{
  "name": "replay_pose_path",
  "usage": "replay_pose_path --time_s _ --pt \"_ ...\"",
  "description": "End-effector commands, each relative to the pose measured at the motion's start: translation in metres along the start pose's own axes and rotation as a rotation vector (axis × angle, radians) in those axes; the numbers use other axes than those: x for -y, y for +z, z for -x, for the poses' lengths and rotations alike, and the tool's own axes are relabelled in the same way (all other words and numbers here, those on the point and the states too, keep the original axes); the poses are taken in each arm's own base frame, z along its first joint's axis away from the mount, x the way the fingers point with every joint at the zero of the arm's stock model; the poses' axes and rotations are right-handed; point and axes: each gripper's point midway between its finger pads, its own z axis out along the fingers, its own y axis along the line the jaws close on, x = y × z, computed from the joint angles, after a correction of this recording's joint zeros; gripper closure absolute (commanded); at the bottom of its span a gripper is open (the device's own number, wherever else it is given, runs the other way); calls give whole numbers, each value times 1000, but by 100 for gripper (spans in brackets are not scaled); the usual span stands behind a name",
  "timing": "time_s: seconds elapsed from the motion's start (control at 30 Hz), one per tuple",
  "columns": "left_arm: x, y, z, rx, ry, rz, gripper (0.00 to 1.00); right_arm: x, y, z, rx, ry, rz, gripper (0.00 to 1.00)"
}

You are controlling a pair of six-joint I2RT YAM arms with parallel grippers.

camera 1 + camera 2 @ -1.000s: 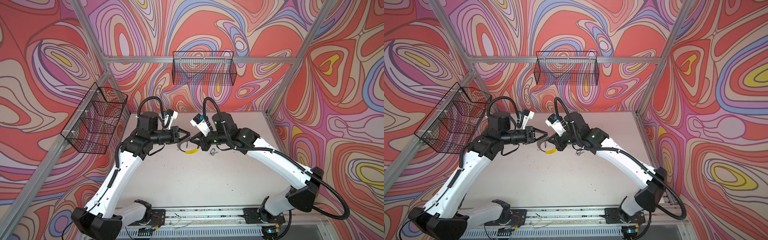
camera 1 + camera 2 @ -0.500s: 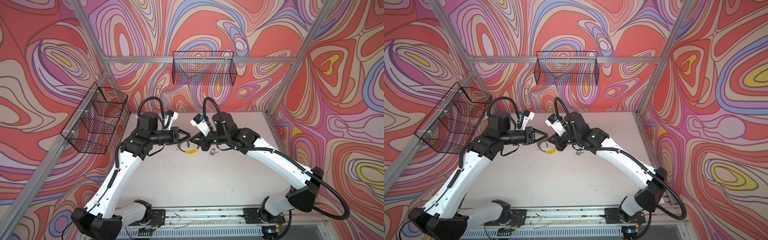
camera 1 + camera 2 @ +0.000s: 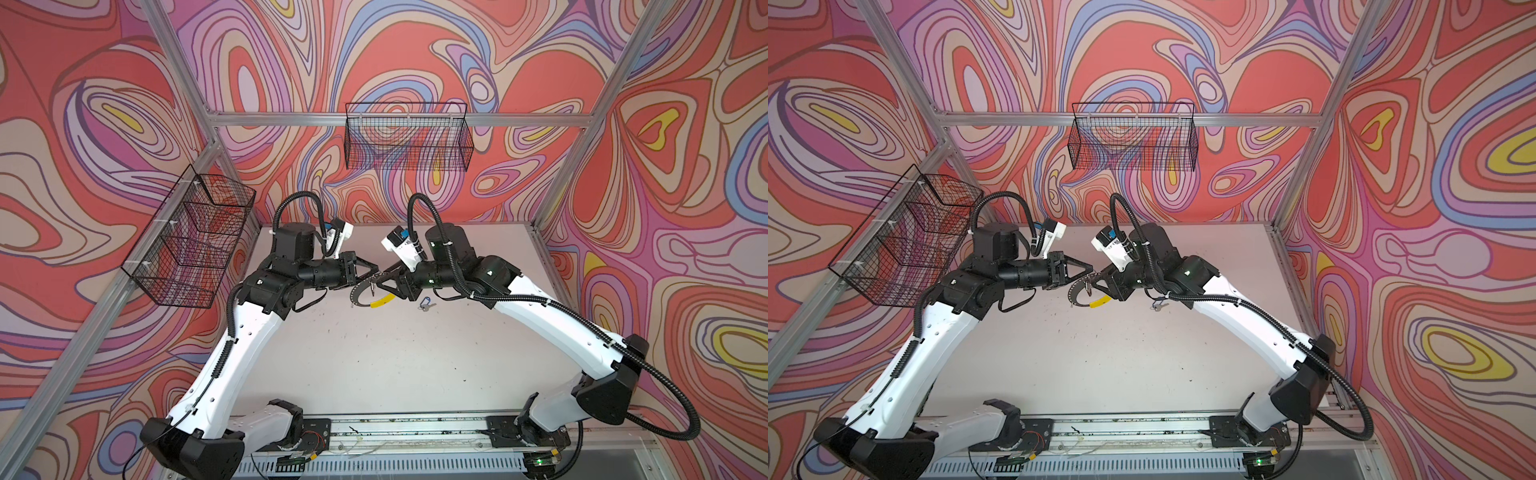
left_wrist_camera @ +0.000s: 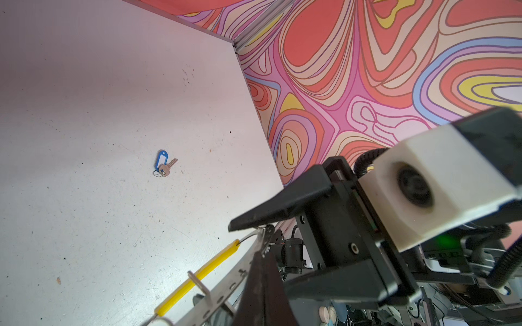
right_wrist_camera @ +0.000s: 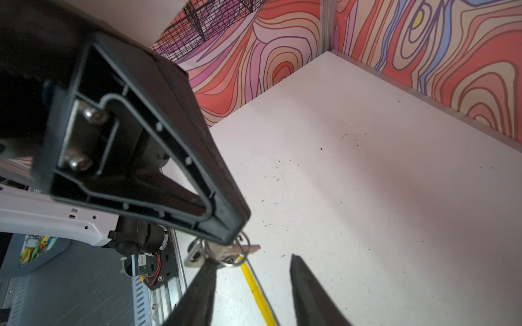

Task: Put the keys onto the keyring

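My left hand is clamped tight on the keyring, holding the hoop clear of the worktop so its yellow stretch faces my right hand. That hand's jaws stand partly apart and empty beside a silver key at the hoop. Whether the key is threaded on, I can't tell. The blue-tagged key lies flat toward the worktop's back edge, right of middle.
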Motion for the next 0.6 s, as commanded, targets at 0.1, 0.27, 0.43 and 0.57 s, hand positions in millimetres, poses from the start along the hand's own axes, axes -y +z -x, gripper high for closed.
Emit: replay_pose_path --time_s 0.1,0.27,0.43,0.57 --pt "17 -4 13 34 -5 5 100 -17 -25 27 88 -51 26 32" --pt "21 -7 19 55 11 45 100 -14 -28 27 66 -74 1 31" --pt "27 -8 22 68 17 44 100 -11 -26 39 96 -75 -20 29" --pt "30 -6 22 73 20 46 100 -3 -19 52 131 -71 -54 30"
